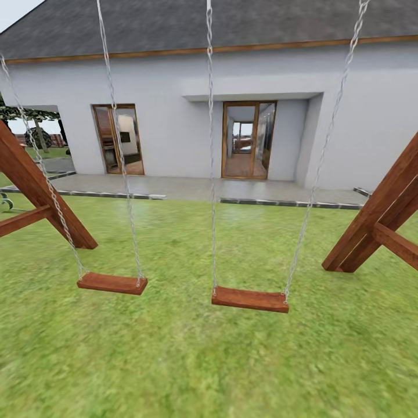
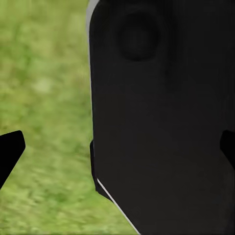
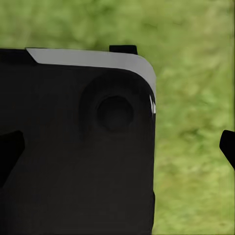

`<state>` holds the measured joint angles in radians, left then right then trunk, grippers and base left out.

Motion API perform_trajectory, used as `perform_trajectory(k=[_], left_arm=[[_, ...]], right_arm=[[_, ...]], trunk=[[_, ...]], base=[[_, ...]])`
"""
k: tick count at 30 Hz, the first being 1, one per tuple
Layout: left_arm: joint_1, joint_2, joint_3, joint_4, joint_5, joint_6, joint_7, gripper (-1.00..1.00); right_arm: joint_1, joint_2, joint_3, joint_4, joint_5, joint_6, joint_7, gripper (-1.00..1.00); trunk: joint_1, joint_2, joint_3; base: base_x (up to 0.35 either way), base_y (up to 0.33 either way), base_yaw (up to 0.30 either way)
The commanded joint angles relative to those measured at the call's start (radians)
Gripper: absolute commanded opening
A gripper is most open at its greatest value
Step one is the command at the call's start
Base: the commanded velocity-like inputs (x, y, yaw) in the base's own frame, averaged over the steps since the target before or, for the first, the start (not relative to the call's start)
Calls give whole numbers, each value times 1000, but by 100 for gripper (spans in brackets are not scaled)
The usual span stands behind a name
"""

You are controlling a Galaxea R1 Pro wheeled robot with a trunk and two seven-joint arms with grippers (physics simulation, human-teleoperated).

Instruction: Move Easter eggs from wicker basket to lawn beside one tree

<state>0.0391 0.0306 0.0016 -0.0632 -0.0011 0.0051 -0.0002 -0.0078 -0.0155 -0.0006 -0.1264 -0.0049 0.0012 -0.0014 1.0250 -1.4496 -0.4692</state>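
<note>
From the head view I see the lawn (image 1: 191, 360), a wide, flat stretch of mottled green grass that fills the lower half of the picture. On it stands a swing set: two brown wooden seats hang on chains, the left seat (image 1: 112, 283) and the right seat (image 1: 249, 299), both just above the grass. A slanted wooden post (image 1: 40, 191) stands at the left edge of the lawn and another post (image 1: 377, 215) at the right edge. Behind the lawn a grey paved strip (image 1: 191, 188) runs along a white house (image 1: 174, 75) with a dark roof, a glass door (image 1: 248, 139) and a window (image 1: 118, 139).

In the left wrist view the lawn (image 2: 44, 98) is blurred green, and a big black robot body (image 2: 161, 122) covers most of the picture. The left gripper (image 2: 117, 147) shows only two black fingertips (image 2: 11, 147), one at each side edge, so it stands wide apart and holds nothing.

In the right wrist view the lawn (image 3: 196, 98) lies behind a black body part (image 3: 78, 147) with a grey upper edge. The right gripper (image 3: 117, 147) also shows its fingertips (image 3: 227, 144) at the two side edges, spread wide, with nothing between them.
</note>
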Motion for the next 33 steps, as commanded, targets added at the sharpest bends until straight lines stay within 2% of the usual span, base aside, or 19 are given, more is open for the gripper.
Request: perform_trajectory(k=[1, 11, 13, 16, 18, 19, 21, 23, 24, 25, 27, 30, 33], left_arm=[[1, 0, 1, -3, 1, 0, 0, 100], [-5, -1, 3, -16, 2, -4, 0, 100], [-17, -1, 5, -44, 3, -7, -2, 100], [-31, -3, 9, -143, 16, 1, -8, 100], [-43, -9, 12, -267, 49, 47, -9, 100], [-48, -18, 13, -372, 73, 118, -10, 100], [-51, -26, 13, -497, 93, 204, -10, 100], [-54, -48, 14, -760, 135, 375, -4, 100], [-54, -57, 14, -816, 151, 412, -3, 100], [-66, -99, 8, -984, 231, 522, 5, 100], [-94, -125, 5, -1021, 258, 549, 8, 100], [-128, -157, 3, -1063, 289, 569, 20, 100], [-135, -162, 5, -1070, 342, 546, 28, 100]], right_arm=[[-1, 0, 0, -2, 0, 0, 0, 100], [-3, -1, -2, -4, 1, 10, 0, 100], [-4, -3, -2, -8, 2, 6, 0, 100], [-14, -21, -2, -17, 3, 2, 2, 100], [-30, -38, -3, -41, 4, 7, 3, 100], [-46, -46, -2, -81, 4, 13, 4, 100], [-66, -51, -2, -140, 5, 32, 4, 100], [-88, -56, -2, -310, 3, 151, 4, 100], [-88, -56, -3, -364, 3, 197, 4, 100], [-80, -59, -3, -694, 3, 428, 4, 100], [-64, -65, -4, -842, 3, 513, 5, 100], [-48, -77, -4, -973, 1, 585, 7, 100], [-44, -80, -3, -1031, 2, 600, 7, 100]], trunk=[[0, 0, -1], [0, 0, -1], [0, 0, -1], [0, 0, -1], [0, 0, -1], [0, 0, -1], [0, 0, -2], [0, 0, -4], [0, 0, -4], [0, 0, -5], [0, 0, -7], [0, 0, -9], [0, 0, -11]], base=[[0, 0, 0], [0, 0, 0], [0, 0, -22], [0, 0, -113], [0, 0, -189], [0, 0, -218], [0, 0, -228], [0, 0, -236], [0, 0, -238], [-132, 0, -239], [-204, 0, -240], [-286, 0, -240], [-327, 0, -240]])
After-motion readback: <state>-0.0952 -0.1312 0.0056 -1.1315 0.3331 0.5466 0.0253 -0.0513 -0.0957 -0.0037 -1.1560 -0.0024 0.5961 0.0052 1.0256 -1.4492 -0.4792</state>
